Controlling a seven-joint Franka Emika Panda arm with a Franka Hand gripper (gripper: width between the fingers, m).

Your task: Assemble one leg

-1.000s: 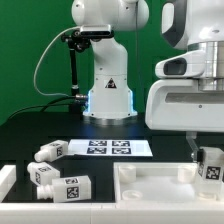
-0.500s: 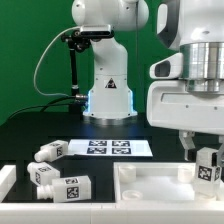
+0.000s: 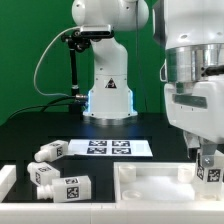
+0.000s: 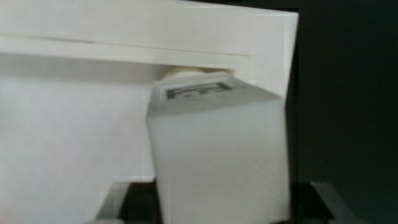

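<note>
My gripper (image 3: pixel 207 157) is shut on one leg (image 3: pixel 208 172), a chunky white post with a square tag, held upright over the near right corner of the white tray-like panel (image 3: pixel 150 186). In the wrist view the leg (image 4: pixel 214 130) fills the space between my dark fingers (image 4: pixel 128 198), and its end meets the panel (image 4: pixel 71 110) near the rim. My gripper (image 4: pixel 217 205) shows at the edge of that view. Three more legs lie at the exterior view's left: one (image 3: pixel 48 151) by the marker board, two in front of it.
The marker board (image 3: pixel 108 148) lies flat in the middle of the black table. The robot base (image 3: pixel 108 90) stands behind it, with a black stand and cable (image 3: pixel 72 60) at its left. A white block (image 3: pixel 6 182) sits at the left edge.
The wrist and arm housing above the leg have turned. The held leg stays at the panel's near right corner.
</note>
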